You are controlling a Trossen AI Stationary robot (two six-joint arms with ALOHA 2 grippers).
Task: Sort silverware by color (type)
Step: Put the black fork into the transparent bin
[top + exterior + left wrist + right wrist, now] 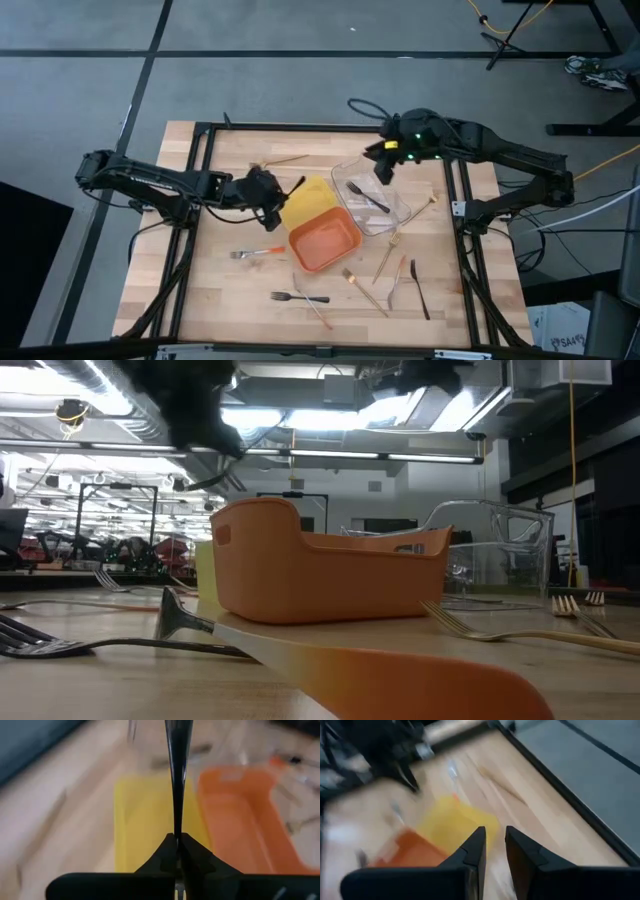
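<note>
One black utensil (176,780) sits clamped in the left tool (270,192), its shaft pointing up and to the right over the yellow tray (308,200); the right tool (384,165) hangs part-open and empty above the clear tray (400,205).

Three trays: one yellow tray (312,200), one orange tray (325,244) and one clear tray (392,212). About eleven pieces of silverware show in the high view. Four are black utensils (298,297), counting one inside the clear tray. Five look like gold utensils (362,290), though one near the table's front edge is too thin to be sure of. Two are orange-handled utensils (258,253).
</note>
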